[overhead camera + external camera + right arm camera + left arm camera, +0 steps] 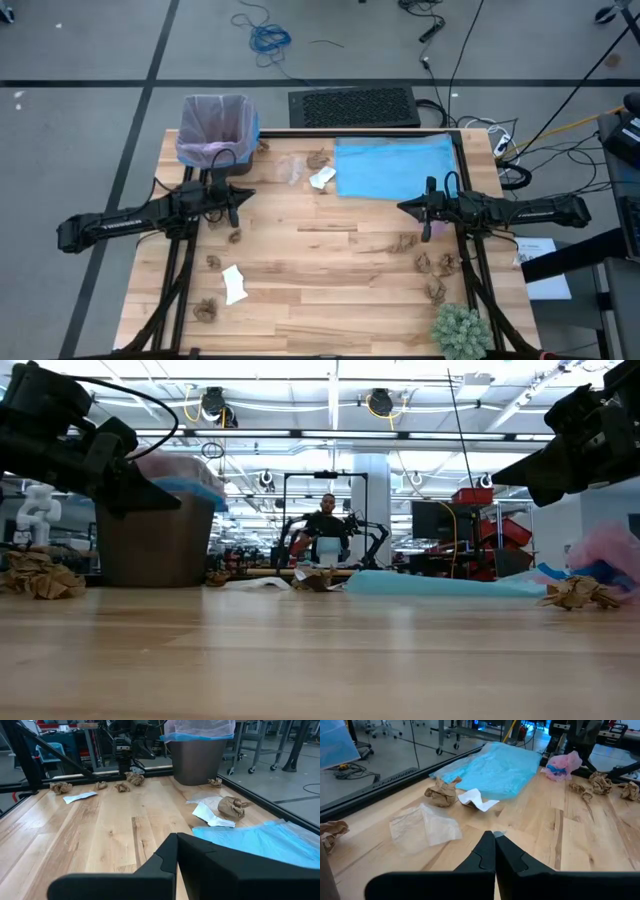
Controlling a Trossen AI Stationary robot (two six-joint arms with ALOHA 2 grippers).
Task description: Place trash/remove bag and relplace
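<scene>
Both arms hover level over the desk, left gripper (pixel 235 207) and right gripper (pixel 427 222) pinched together empty, crumpled trash (pixel 437 264) scattered, lavender bag (pixel 213 120) lining the corner bin (pixel 203 153).

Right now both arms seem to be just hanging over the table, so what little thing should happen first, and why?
Probably the left gripper should open and dip to the brown paper wad just beside it. Both it and the right gripper are shut and empty, the wads lie scattered on the wooden table, and the lined bin stands close behind the left arm.
</scene>
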